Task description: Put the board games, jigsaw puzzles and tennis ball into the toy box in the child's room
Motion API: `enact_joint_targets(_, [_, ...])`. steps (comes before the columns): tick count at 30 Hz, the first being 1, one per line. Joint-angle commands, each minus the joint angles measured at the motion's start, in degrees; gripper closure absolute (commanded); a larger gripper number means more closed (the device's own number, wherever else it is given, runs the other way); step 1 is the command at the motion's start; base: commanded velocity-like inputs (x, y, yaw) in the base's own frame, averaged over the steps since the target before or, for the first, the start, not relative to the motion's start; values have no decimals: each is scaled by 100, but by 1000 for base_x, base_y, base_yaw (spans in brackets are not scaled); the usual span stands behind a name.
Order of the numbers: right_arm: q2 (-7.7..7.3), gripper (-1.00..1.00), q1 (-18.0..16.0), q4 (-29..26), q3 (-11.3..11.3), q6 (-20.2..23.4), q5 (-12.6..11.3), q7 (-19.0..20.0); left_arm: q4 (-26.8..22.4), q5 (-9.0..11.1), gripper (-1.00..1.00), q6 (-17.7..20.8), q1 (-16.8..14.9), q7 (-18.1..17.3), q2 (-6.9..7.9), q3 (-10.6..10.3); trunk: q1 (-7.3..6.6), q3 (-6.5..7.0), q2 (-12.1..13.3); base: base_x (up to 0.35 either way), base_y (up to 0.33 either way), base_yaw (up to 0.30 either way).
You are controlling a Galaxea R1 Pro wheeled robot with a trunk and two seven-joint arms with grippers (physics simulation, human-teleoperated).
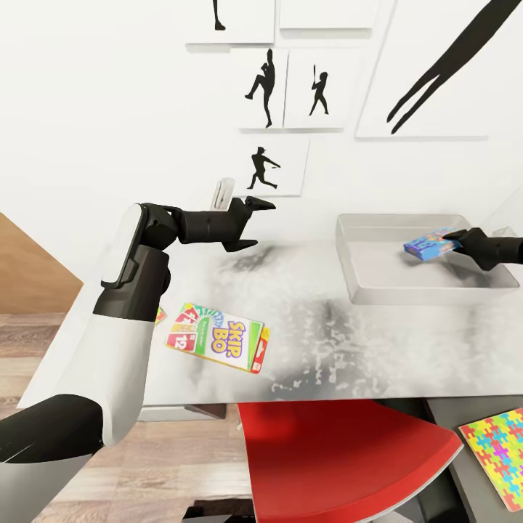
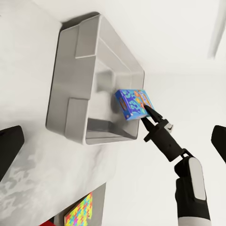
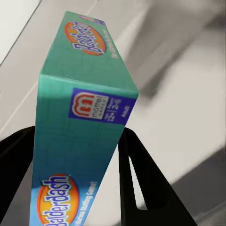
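Note:
My right gripper (image 1: pixel 459 240) is shut on a blue Balderdash board game box (image 1: pixel 430 245), held over the inside of the grey toy box (image 1: pixel 363 287) at the table's right. The left wrist view shows the same box (image 2: pixel 133 104) above the toy box (image 2: pixel 70 84), with the right gripper (image 2: pixel 149 114) clamping it. In the right wrist view both fingers (image 3: pixel 136 179) press the box's (image 3: pixel 80 117) sides. A Skip-Bo board game (image 1: pixel 218 338) lies flat on the table near the front left. My left gripper (image 1: pixel 253 221) hovers open above the table's back.
A colourful jigsaw puzzle (image 1: pixel 501 454) lies at the lower right, also seen as the puzzle (image 2: pixel 79 213) in the left wrist view. A red chair (image 1: pixel 341 465) stands against the table's front edge. The white wall with silhouette pictures (image 1: pixel 265 87) is just behind the table.

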Motion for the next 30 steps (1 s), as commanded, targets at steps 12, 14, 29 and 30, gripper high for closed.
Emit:
enact_joint_targets(12, [11,100,-37,18,-202,-221,-51,-500,-9,52,-100,3,-7,60,-33,5,3,-12,-10,0,0,0])
enact_joint_targets(14, [14,100,-42,15,-415,-405,-212,-764,-10,53,-100,3,-8,60,-44,5,3,-12,-10,0,0,0])
enact_joint_targets(29, [11,100,-12,-17,-977,-786,-847,-1249,-5,56,-100,3,-7,60,-56,5,3,-12,-10,0,0,0])
enact_joint_targets(30, [13,100,-5,-18,-991,-790,-864,-1254,-1,56,-100,3,-7,60,-56,5,3,-12,-10,0,0,0])
